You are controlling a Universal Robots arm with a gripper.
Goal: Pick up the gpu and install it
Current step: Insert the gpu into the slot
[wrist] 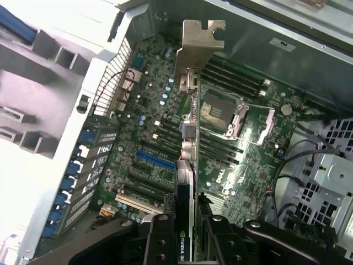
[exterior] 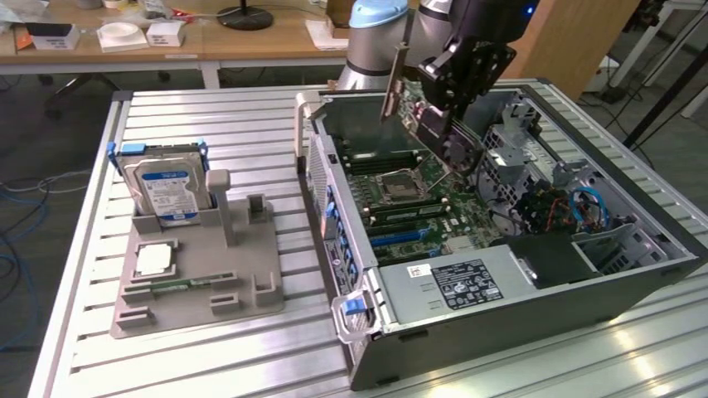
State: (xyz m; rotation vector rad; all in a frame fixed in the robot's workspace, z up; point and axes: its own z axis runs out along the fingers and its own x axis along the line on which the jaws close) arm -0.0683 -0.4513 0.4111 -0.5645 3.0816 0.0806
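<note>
The gpu [exterior: 443, 133] is a thin dark card with a silver bracket [exterior: 392, 83] at one end. It hangs tilted above the open computer case [exterior: 531, 311], over the motherboard [exterior: 426, 211]. My gripper [exterior: 456, 95] is shut on the card's upper part. In the wrist view the gpu [wrist: 185, 182] shows edge-on between my gripper's [wrist: 187, 234] black fingers [wrist: 160, 243]. Its bracket [wrist: 199, 47] points toward the case's rear wall. Below the card lie the expansion slots, one of them blue [wrist: 154, 160]. The card is clear of the board.
A grey holder [exterior: 205, 278] on the slatted table at the exterior view's left carries a silver hard drive [exterior: 166, 189], a processor [exterior: 155, 259] and a memory stick [exterior: 177, 286]. Inside the case are the CPU socket [wrist: 220, 113], a power supply [exterior: 459, 282] and cables [exterior: 575, 207].
</note>
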